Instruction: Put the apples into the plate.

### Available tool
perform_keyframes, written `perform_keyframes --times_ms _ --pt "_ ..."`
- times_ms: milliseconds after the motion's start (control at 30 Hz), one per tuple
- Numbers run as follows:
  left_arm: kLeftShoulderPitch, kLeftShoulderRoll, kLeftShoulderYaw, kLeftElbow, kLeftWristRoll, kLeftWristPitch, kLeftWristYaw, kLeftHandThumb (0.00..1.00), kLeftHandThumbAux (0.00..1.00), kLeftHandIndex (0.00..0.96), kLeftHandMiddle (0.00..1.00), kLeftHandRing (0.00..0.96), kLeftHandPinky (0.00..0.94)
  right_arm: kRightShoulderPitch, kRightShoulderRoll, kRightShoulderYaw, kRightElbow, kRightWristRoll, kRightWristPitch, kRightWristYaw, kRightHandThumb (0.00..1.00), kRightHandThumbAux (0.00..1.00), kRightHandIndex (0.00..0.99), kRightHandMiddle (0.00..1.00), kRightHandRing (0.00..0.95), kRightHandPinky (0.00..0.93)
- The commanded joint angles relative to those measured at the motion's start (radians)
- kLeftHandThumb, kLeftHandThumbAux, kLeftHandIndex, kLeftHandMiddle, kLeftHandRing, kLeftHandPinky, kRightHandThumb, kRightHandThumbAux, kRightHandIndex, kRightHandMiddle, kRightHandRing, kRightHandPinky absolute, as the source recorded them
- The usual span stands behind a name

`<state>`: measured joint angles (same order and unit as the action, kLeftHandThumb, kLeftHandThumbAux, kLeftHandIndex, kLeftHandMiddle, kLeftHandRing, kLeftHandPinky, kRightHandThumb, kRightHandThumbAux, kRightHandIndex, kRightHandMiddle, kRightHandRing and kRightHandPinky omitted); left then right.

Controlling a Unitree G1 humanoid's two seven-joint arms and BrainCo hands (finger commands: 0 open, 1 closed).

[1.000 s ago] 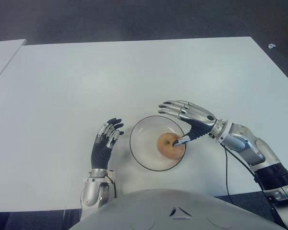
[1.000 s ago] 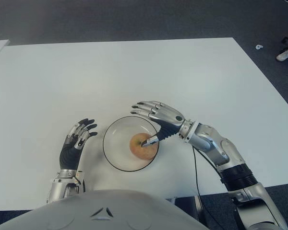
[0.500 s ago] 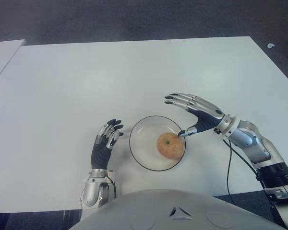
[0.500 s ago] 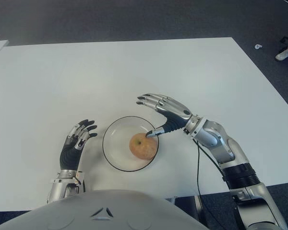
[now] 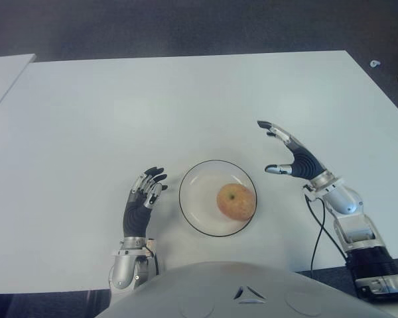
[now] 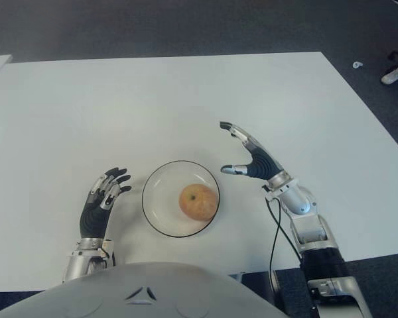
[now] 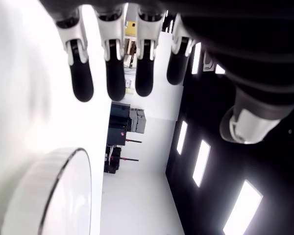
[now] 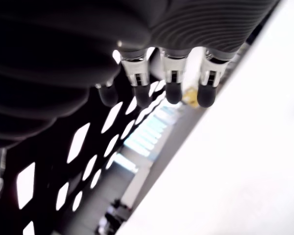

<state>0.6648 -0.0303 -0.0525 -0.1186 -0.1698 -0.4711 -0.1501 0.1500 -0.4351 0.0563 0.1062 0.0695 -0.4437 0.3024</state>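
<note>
- The apple (image 5: pixel 236 201) lies inside the plate (image 5: pixel 192 209), in its right half, with the stem dimple facing up. No other apple shows on the bench (image 5: pixel 186 99).
- The plate stands near the near edge of the bench, between the two hands.
- Handling, as a judgement: the apple looks firm and smooth-skinned, of moderate weight. It is round, so it may roll if it is nudged or set down off-centre.
- Grasp point, as a judgement: if it must be lifted again, take it across its widest girth, thumb on one side and fingers on the opposite side. Pressing on the stem dimple gives little hold. Hard pinching may bruise the skin.
- The plate looks thin, clear and shallow, and probably slides easily on the smooth bench. Avoid pushing against its rim.
- Right hand (image 5: pixel 293 157): it shows to the right of the plate, apart from both plate and apple. The fingers (image 5: pixel 273 131) are extended and spread, the thumb stands out toward the plate, and nothing is held.
- Left hand (image 5: pixel 142 199): it shows just left of the plate, idle. The fingers (image 7: pixel 114 73) are relaxed and nearly straight, and hold nothing.
- Task status, as a judgement: with the only visible apple in the plate, the placing step appears complete.
</note>
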Motion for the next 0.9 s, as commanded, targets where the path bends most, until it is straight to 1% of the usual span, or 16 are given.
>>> perform_keyframes --times_ms 33,100,167,267,400,500,700,867,900 --pt "0.004 0.018 0.017 -0.006 -0.025 0.01 -0.017 0.321 0.531 0.214 0.238 0.266 0.322 0.022 0.072 -0.033 -0.059 0.157 0.146 0.026 0.198 0.487 0.058 0.12 0.128 0.191" --pt "0.006 0.023 0.025 -0.025 -0.03 0.045 -0.009 0.33 0.535 0.215 0.241 0.269 0.328 0.062 0.105 -0.055 -0.133 0.222 0.225 0.002 0.229 0.511 0.077 0.158 0.166 0.232" --pt "0.007 0.028 0.031 -0.041 -0.035 0.074 -0.002 0.336 0.536 0.216 0.242 0.272 0.33 0.096 0.126 -0.07 -0.192 0.256 0.279 -0.016 0.247 0.525 0.091 0.182 0.19 0.251" --pt "0.006 0.031 0.038 -0.051 -0.041 0.096 -0.003 0.349 0.536 0.216 0.243 0.274 0.332 0.117 0.166 -0.079 -0.237 0.26 0.325 -0.053 0.267 0.537 0.108 0.205 0.211 0.264" --pt "-0.006 0.037 0.054 -0.038 -0.059 0.074 -0.027 0.359 0.539 0.22 0.244 0.273 0.33 0.142 0.205 -0.098 -0.274 0.261 0.371 -0.092 0.279 0.546 0.131 0.226 0.224 0.26" --pt "-0.009 0.042 0.061 -0.042 -0.063 0.086 -0.025 0.36 0.536 0.222 0.244 0.273 0.328 0.158 0.223 -0.107 -0.288 0.257 0.383 -0.1 0.284 0.551 0.144 0.236 0.231 0.26" --pt "-0.017 0.05 0.077 -0.035 -0.065 0.078 -0.028 0.349 0.53 0.221 0.242 0.27 0.323 0.187 0.257 -0.135 -0.28 0.26 0.375 -0.093 0.294 0.56 0.165 0.252 0.241 0.259" --pt "-0.017 0.047 0.087 -0.052 -0.064 0.11 -0.016 0.354 0.532 0.222 0.244 0.274 0.329 0.201 0.285 -0.145 -0.254 0.248 0.351 -0.088 0.29 0.569 0.18 0.279 0.264 0.296" --pt "-0.015 0.045 0.088 -0.054 -0.062 0.115 -0.013 0.354 0.532 0.222 0.244 0.274 0.329 0.205 0.296 -0.144 -0.236 0.242 0.336 -0.087 0.289 0.571 0.183 0.285 0.269 0.305"
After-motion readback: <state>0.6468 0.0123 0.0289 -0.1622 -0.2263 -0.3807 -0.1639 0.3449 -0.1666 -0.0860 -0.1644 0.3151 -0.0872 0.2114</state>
